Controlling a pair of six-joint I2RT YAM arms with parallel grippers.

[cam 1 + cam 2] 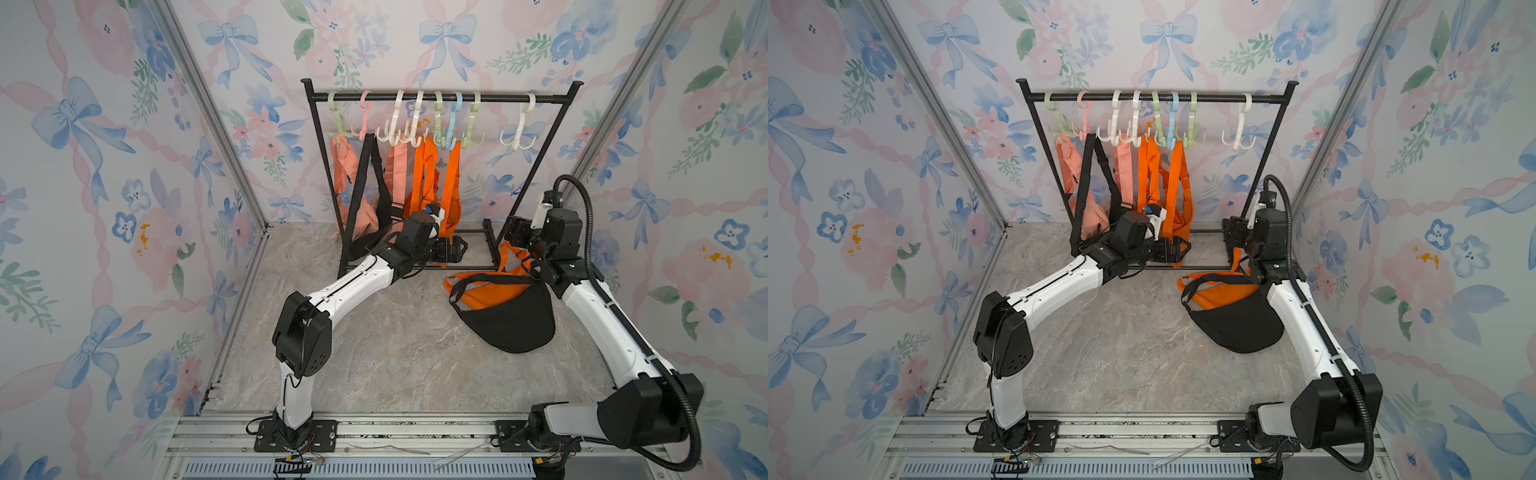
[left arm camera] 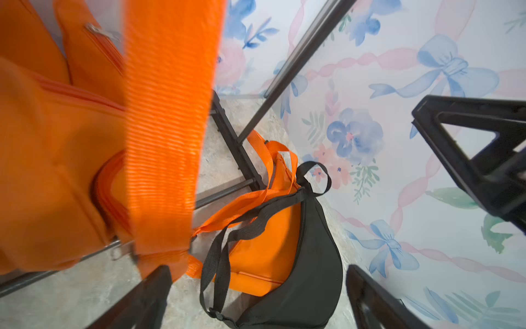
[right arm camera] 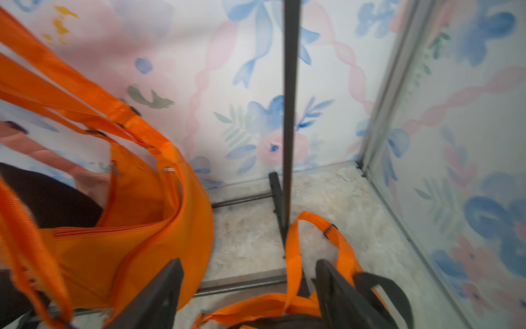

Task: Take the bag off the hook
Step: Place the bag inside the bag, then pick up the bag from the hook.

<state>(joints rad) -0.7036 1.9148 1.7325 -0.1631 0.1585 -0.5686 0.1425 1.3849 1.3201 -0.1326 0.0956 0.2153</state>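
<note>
Wallpaper with blue bows and pink flowers is covering the walls on every side. A gray, stone-look worktop is lying flat below, and soft, even light is shining on it. Silver metal posts are standing in the corners. A black rack is standing by the back wall.

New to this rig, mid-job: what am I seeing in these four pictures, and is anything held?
Two white robot arms, each ending in a two-fingered hand. The two wide pictures look down from overhead; the close-ups come from wrist cameras. A rack at the back carries hooks with hanging bags. On the table a black bag lies over an orange bag. The left hand and right hand are both open, holding nothing; an orange strap hangs by the left hand's fingers.
</note>
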